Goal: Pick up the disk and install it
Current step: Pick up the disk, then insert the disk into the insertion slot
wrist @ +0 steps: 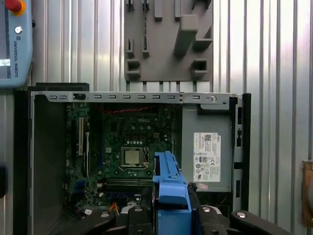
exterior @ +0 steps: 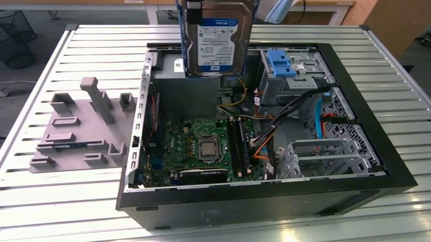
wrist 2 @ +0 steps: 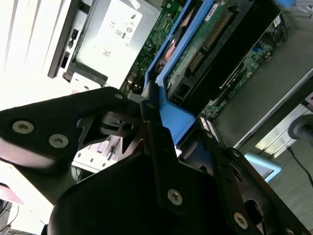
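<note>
Second wrist view puts the gripper (wrist 2: 155, 110) closest. Its black fingers are pressed onto the blue bracket of the disk (wrist 2: 208, 41), pinching it at one short end. The drive runs lengthwise away from the tool with its green circuit side showing.

In the first wrist view the bracket edge juts out from between the fingers. It sits over the motherboard (wrist: 129, 147) of the open computer case (wrist: 49, 95), with the grey power supply (wrist: 208, 152) just beside its line.

In the exterior view the disk hangs upright above the case, label towards the camera and long axis vertical. Its lower end appears clear of everything inside.

The relation that matters, as I judge it, is that the drive bays lie below the disk and off towards the exterior view's right. The cage with the blue latch (exterior: 283, 63) is near and the empty metal cage (exterior: 323, 154) is further off. Well apart on the exterior view's left, a grey fixture board (exterior: 81, 126) lies on the slatted table (exterior: 40, 201).
</note>
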You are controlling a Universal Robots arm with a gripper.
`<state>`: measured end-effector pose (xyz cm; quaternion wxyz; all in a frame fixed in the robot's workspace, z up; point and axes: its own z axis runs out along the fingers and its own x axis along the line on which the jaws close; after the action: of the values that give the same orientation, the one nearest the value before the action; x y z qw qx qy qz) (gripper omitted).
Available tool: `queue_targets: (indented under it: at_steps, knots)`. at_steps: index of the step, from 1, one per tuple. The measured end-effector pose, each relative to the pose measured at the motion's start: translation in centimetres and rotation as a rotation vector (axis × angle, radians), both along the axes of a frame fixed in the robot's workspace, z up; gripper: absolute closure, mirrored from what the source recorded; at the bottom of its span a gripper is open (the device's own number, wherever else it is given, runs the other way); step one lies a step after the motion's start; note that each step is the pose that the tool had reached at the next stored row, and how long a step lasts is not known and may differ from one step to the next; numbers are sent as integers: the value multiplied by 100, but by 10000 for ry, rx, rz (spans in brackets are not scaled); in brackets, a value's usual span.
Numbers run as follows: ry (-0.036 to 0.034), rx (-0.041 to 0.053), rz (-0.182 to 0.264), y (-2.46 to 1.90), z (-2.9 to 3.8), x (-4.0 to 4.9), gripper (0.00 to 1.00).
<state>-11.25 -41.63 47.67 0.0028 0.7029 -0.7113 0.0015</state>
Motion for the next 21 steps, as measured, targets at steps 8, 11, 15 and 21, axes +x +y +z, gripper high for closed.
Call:
queue_targets:
  at_steps: [8, 11, 15, 21]
  knots:
    - [0, 0, -1, -5, -9, 121, 64]
    - [0, 0, -1, -5, -10, 140, 64]
    - [0, 0, -1, -5, -10, 142, 64]
    - [1, -1, 1, -23, -10, 145, 64]
